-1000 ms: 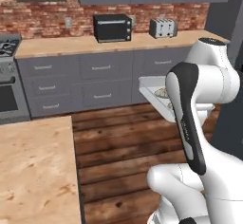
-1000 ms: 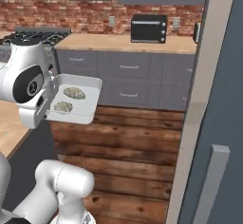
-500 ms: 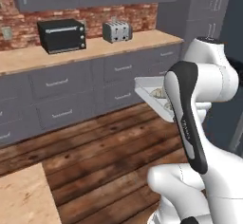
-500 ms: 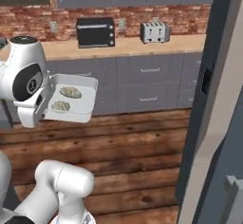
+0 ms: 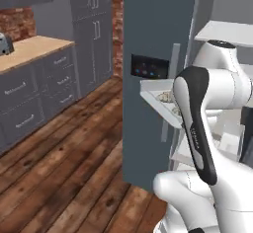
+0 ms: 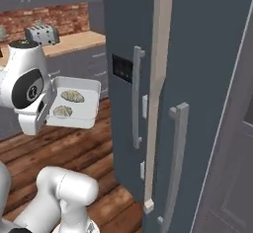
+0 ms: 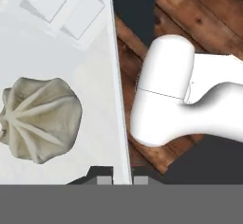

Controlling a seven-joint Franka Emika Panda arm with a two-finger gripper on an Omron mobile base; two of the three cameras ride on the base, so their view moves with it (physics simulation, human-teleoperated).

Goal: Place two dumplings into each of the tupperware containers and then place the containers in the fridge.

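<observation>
Fingers [image 7: 102, 177] are clenched on the rim of the whitish container [image 6: 88, 109], held up beside the fridge [image 6: 197, 69]. I see 2 dumplings [image 6: 72, 96] in it, so loading looks done; shelving remains. I cannot judge the other container.

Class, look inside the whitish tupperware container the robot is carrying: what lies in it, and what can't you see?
Two dumplings lie in the container. The robot's arm hides part of the container in the left view, but the grip on it can be seen in the right view.
</observation>
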